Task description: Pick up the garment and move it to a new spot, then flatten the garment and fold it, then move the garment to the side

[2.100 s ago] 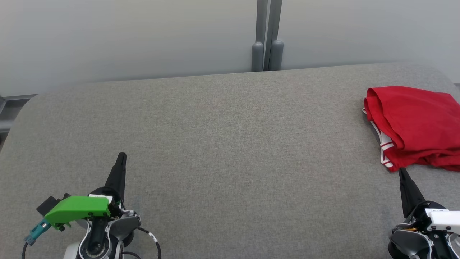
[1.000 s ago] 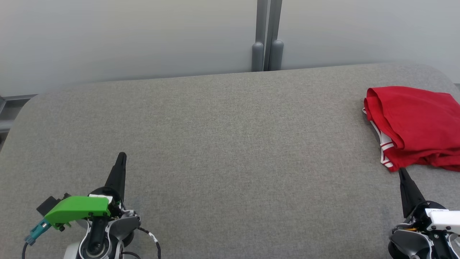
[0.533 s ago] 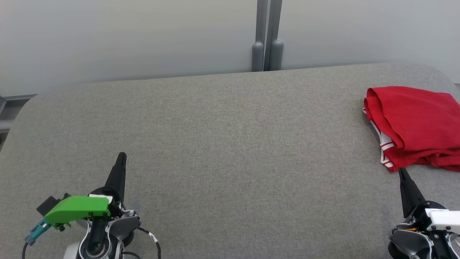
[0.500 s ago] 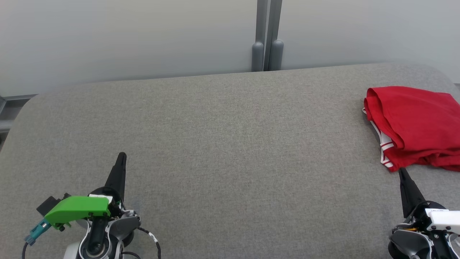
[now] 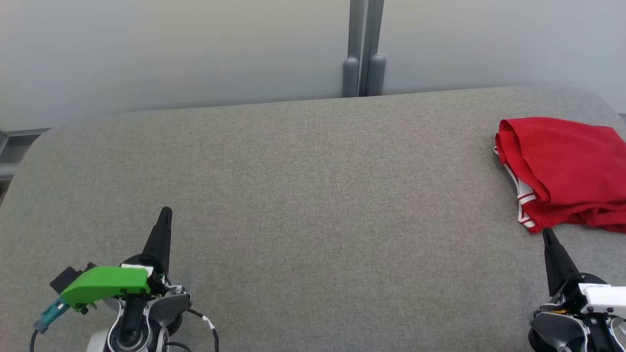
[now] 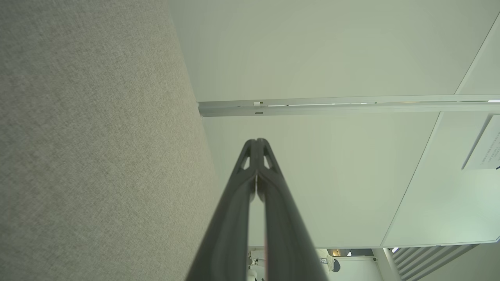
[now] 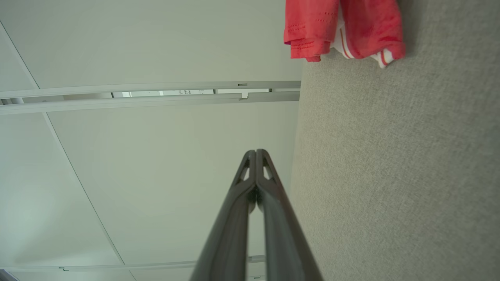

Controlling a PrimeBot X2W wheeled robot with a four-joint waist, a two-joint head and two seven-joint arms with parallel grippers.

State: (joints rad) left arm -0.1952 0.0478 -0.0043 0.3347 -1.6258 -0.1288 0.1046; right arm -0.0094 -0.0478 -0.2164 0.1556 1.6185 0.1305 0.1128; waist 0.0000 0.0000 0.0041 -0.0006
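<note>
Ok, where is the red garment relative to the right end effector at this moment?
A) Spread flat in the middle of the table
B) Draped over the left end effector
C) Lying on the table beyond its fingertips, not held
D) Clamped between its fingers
C: the red garment lies folded at the right end of the table, apart from the right end effector, which is shut on nothing in the right wrist view.
</note>
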